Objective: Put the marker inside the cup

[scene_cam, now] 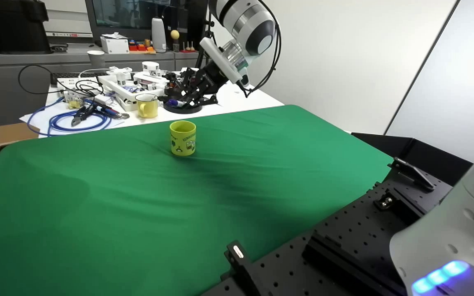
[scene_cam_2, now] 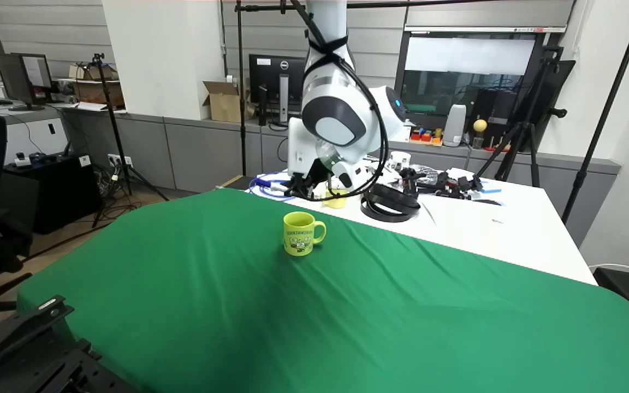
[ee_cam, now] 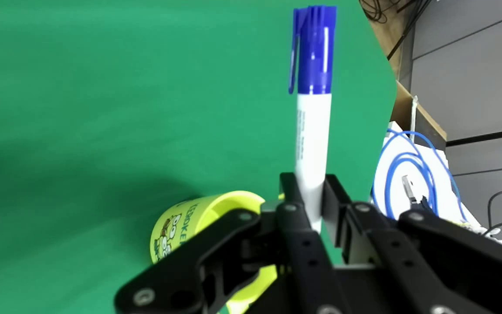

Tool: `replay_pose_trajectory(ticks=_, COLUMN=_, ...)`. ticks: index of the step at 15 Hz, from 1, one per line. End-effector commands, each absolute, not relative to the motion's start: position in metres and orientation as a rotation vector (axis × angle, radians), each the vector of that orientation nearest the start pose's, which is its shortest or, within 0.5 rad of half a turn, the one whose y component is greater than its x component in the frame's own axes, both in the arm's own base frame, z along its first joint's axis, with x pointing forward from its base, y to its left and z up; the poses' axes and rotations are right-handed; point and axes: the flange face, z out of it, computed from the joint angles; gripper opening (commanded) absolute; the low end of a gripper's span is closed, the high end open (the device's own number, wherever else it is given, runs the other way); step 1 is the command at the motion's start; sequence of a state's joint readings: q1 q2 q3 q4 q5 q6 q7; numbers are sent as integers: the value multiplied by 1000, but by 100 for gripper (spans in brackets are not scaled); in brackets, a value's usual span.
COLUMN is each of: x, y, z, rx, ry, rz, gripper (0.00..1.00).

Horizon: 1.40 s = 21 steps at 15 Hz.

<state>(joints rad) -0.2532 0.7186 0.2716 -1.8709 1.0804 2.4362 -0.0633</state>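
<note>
The yellow-green cup stands upright on the green cloth in both exterior views (scene_cam: 182,140) (scene_cam_2: 297,237). The wrist view shows it at the lower left (ee_cam: 168,231), partly hidden behind a finger. My gripper (ee_cam: 310,192) is shut on the white lower part of the marker (ee_cam: 313,131), with the blue cap pointing away from the jaws. In both exterior views the gripper (scene_cam: 185,98) (scene_cam_2: 290,188) appears above and behind the cup, holding the marker (scene_cam: 175,102) (scene_cam_2: 271,185) roughly level. The marker is outside the cup.
A white table behind the cloth (scene_cam: 97,193) holds another pale yellow mug (scene_cam: 148,109), coiled blue cable (scene_cam: 78,121), pliers and black equipment. A black perforated base plate (scene_cam: 344,230) lies along the cloth's edge near the robot base.
</note>
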Motion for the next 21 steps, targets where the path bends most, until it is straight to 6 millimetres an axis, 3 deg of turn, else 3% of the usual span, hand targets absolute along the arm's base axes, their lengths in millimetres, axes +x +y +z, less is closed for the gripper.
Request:
replay_pose_trajectory(ticks=1, x=619, y=10, z=129, rx=-2119, ry=1017, rz=185, gripper=18)
replay_pose_trajectory(ticks=7, x=619, y=20, z=129, rx=-2134, ry=1003, rz=188, gripper=18)
replay_pose_trajectory(ticks=8, x=619, y=19, z=129, rx=-2134, ry=1004, rz=187, gripper=4)
replay_pose_trajectory(ticks=16, x=643, y=-6, z=136, rx=-1849, ry=973, rz=359, gripper=4)
replay_pose_trajectory(ticks=21, x=654, y=-24, z=126, rx=-1770, ry=991, rz=469, gripper=4)
